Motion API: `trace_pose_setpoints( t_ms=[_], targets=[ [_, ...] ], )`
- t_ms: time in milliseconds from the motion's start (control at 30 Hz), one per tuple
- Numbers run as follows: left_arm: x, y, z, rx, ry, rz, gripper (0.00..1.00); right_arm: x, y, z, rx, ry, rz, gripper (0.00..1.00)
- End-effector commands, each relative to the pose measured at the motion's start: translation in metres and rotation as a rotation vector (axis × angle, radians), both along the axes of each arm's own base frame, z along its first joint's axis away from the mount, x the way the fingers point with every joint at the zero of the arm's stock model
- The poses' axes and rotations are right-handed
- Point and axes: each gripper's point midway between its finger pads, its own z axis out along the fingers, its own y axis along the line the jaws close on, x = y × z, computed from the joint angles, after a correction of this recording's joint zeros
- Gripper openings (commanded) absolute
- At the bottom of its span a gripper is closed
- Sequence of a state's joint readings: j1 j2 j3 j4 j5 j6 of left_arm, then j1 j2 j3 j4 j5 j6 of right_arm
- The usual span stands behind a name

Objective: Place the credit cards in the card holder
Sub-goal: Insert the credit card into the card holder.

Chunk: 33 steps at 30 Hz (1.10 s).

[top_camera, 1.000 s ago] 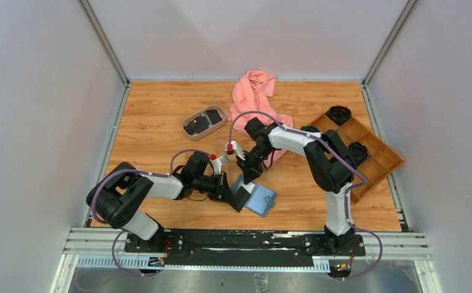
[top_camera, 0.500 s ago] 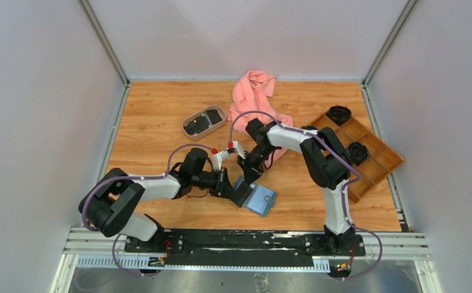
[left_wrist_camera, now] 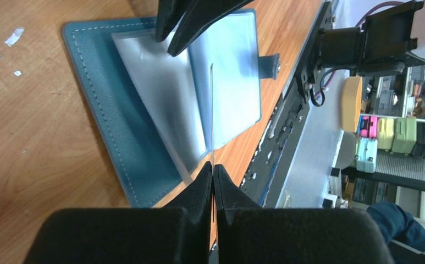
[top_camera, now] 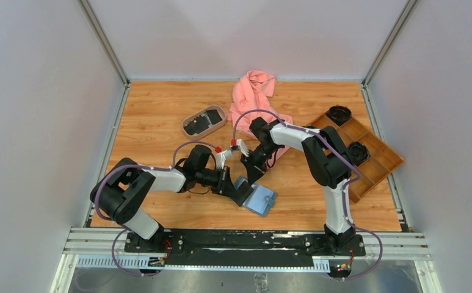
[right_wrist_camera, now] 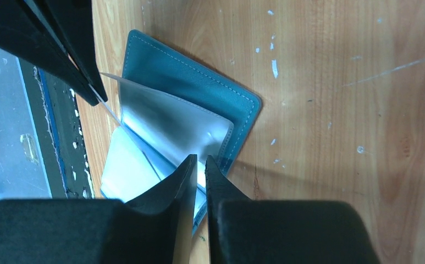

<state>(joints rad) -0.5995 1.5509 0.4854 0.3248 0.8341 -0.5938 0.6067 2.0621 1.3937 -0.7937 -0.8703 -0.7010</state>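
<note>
Nearest the arm bases, the left gripper (left_wrist_camera: 212,168) is clenched on a thin card (left_wrist_camera: 211,110), seen edge-on, its far edge over the open card holder (left_wrist_camera: 116,137). The teal card holder lies flat on the wooden table (top_camera: 154,110), just in front of the bases, between the two arms. Just beyond, the right gripper (right_wrist_camera: 199,162) reaches down, its jaws nearly closed and pinching the edge of a pale inner pocket. Farther back, an oval tray (top_camera: 185,127) holds black cards (top_camera: 204,120). A pink cloth (top_camera: 253,91) lies at the far edge, and a wooden tray (top_camera: 380,162) sits to the right.
</note>
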Motion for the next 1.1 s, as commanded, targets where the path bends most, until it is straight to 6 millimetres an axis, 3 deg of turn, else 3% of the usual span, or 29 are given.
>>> trace_pose_setpoints(
  t_ms=[0,533,833,1067],
  targets=[
    [-0.006,0.0,-0.012,0.037,0.063,-0.038,0.0,-0.008,0.005,-0.002,0.012,-0.028,0.067,0.15],
    [-0.007,-0.005,-0.012,0.022,0.1,-0.066,0.0,-0.006,0.004,-0.003,-0.001,-0.012,0.039,0.15],
    [-0.005,-0.002,-0.013,0.038,0.09,-0.039,0.0,0.004,0.003,0.026,0.114,0.051,-0.059,0.2],
    [-0.004,-0.004,-0.011,0.033,0.095,-0.043,0.0,0.017,-0.014,0.039,0.123,-0.017,-0.091,0.24]
  ],
)
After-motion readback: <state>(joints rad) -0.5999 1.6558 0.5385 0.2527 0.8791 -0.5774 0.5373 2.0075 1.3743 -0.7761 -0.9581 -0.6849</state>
